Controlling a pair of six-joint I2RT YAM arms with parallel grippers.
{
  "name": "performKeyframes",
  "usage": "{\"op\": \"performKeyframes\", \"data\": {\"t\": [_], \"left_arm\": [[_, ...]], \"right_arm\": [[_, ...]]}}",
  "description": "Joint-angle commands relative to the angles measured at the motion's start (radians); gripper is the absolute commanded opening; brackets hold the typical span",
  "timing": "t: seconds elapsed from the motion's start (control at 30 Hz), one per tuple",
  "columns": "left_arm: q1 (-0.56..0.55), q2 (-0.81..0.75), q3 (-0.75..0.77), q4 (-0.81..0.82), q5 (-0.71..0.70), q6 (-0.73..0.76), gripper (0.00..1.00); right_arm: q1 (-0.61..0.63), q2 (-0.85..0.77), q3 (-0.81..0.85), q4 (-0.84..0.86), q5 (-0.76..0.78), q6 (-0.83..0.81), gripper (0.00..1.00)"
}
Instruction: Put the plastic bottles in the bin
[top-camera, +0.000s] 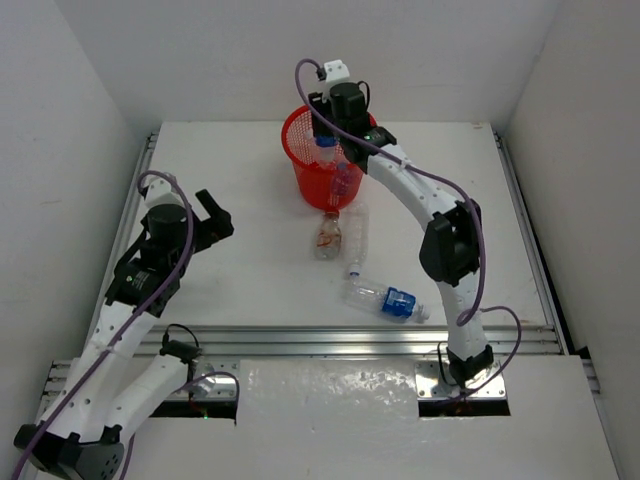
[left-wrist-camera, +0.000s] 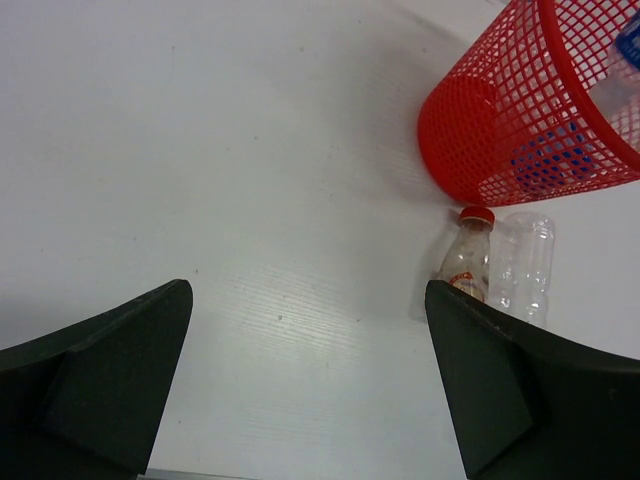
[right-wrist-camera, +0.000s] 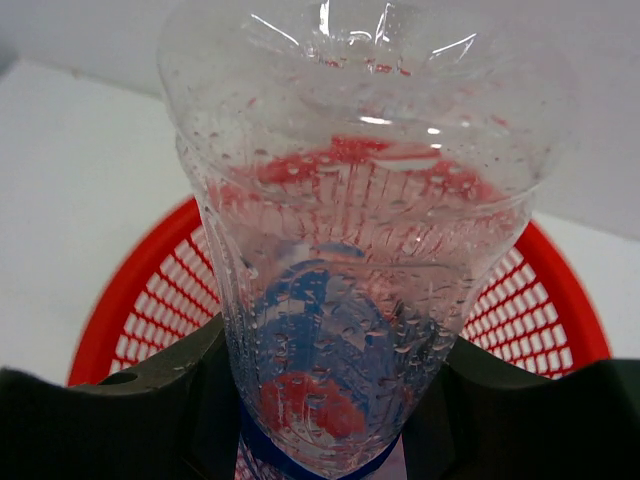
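White desk (top-camera: 230, 180), red mesh bin (top-camera: 303, 175) at 12 o'clock. Right fingers (right-wrist-camera: 120, 410) clamp a blue-labelled bottle (right-wrist-camera: 350, 250) above its mouth; the drop seems due: spread them. Left fingers (left-wrist-camera: 100, 380) hang apart, empty. Orange-labelled bottle (top-camera: 328, 236) lies at bin's 6 o'clock.

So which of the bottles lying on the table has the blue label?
The blue-labelled bottle lies nearest the right arm's base, away from the red mesh bin. Beside the bin lie a red-capped, orange-labelled bottle and a clear unlabelled bottle.
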Motion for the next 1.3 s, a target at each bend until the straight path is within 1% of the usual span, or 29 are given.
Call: {"op": "performKeyframes", "data": {"t": [0.0, 0.03, 0.1, 0.13, 0.23, 0.3, 0.33, 0.4, 0.43, 0.5, 0.53, 0.57, 0.6, 0.63, 0.67, 0.7, 0.73, 0.8, 0.83, 0.93, 1.0, 1.03, 1.13, 1.17, 1.23, 1.27], "left_arm": [[0.008, -0.016, 0.012, 0.037, 0.002, 0.021, 1.0], [0.013, -0.01, 0.012, 0.038, 0.01, 0.027, 1.0], [0.017, -0.002, 0.011, 0.045, 0.044, 0.031, 1.0], [0.017, 0.007, 0.009, 0.048, 0.068, 0.037, 1.0], [0.019, 0.03, 0.006, 0.061, 0.125, 0.042, 1.0], [0.017, 0.059, 0.004, 0.071, 0.157, 0.044, 1.0], [0.017, 0.07, 0.004, 0.074, 0.194, 0.042, 1.0], [0.013, 0.11, 0.009, 0.08, 0.228, 0.022, 1.0], [-0.007, 0.136, 0.014, 0.091, 0.257, 0.001, 1.0], [-0.05, 0.164, 0.012, 0.104, 0.259, -0.033, 1.0], [-0.075, 0.18, 0.011, 0.13, 0.253, -0.048, 1.0], [-0.139, 0.222, 0.012, 0.144, 0.245, -0.074, 1.0], [-0.179, 0.248, 0.012, 0.16, 0.207, -0.088, 1.0], [-0.214, 0.274, 0.018, 0.202, 0.19, -0.096, 1.0], [-0.277, 0.338, 0.024, 0.225, 0.182, -0.105, 1.0], [-0.299, 0.375, 0.03, 0.274, 0.186, -0.105, 1.0], [-0.335, 0.447, 0.05, 0.301, 0.188, -0.098, 1.0], [-0.352, 0.516, 0.09, 0.347, 0.18, -0.09, 0.99], [-0.359, 0.576, 0.099, 0.362, 0.179, -0.081, 0.99], [-0.359, 0.688, 0.153, 0.397, 0.189, -0.045, 0.97], [-0.36, 0.768, 0.196, 0.431, 0.241, -0.006, 0.95], [-0.36, 0.795, 0.211, 0.436, 0.269, 0.005, 0.95], [-0.359, 0.895, 0.274, 0.422, 0.274, 0.028, 0.94], [-0.36, 0.936, 0.302, 0.414, 0.282, 0.034, 0.92], [-0.36, 0.967, 0.317, 0.417, 0.277, 0.034, 0.91], [-0.36, 0.996, 0.33, 0.425, 0.277, 0.037, 0.87]], "right_arm": [[-0.002, -0.088, -0.038, 0.071, -0.031, 0.017, 0.11], [-0.001, -0.118, -0.052, 0.072, -0.041, 0.031, 0.15], [-0.002, -0.142, -0.058, 0.049, -0.047, 0.037, 0.84], [-0.001, -0.163, -0.053, 0.023, -0.048, 0.037, 0.99], [-0.002, -0.214, -0.011, -0.046, -0.039, 0.029, 0.99], [-0.002, -0.253, 0.002, -0.096, -0.001, 0.04, 0.99], [-0.001, -0.31, -0.012, -0.15, 0.016, 0.049, 0.99], [-0.002, -0.382, -0.053, -0.194, 0.044, 0.077, 0.99], [-0.002, -0.461, -0.111, -0.255, 0.063, 0.091, 0.99], [-0.002, -0.557, -0.205, -0.331, 0.065, 0.129, 0.99], [-0.001, -0.662, -0.322, -0.351, 0.038, 0.144, 0.99], [-0.002, -0.716, -0.392, -0.36, 0.016, 0.167, 0.99], [-0.001, -0.77, -0.456, -0.368, -0.002, 0.183, 0.99], [-0.002, -0.827, -0.592, -0.368, -0.042, 0.197, 0.99], [-0.002, -0.932, -0.659, -0.359, -0.066, 0.218, 0.99], [-0.002, -0.98, -0.763, -0.36, -0.077, 0.229, 0.99], [-0.002, -1.069, -0.808, -0.363, -0.094, 0.241, 0.99], [-0.002, -1.148, -0.919, -0.368, -0.113, 0.264, 0.99], [-0.002, -1.216, -0.946, -0.373, -0.117, 0.279, 0.99], [-0.002, -1.316, -1.023, -0.397, -0.142, 0.287, 0.99], [-0.002, -1.35, -1.053, -0.419, -0.156, 0.287, 0.99], [-0.002, -1.364, -1.063, -0.423, -0.166, 0.286, 0.99], [-0.002, -1.412, -1.084, -0.422, -0.2, 0.289, 0.99], [-0.002, -1.428, -1.087, -0.422, -0.221, 0.293, 0.99], [-0.002, -1.442, -1.089, -0.419, -0.245, 0.301, 0.99], [-0.002, -1.456, -1.093, -0.411, -0.246, 0.304, 0.99]]}}
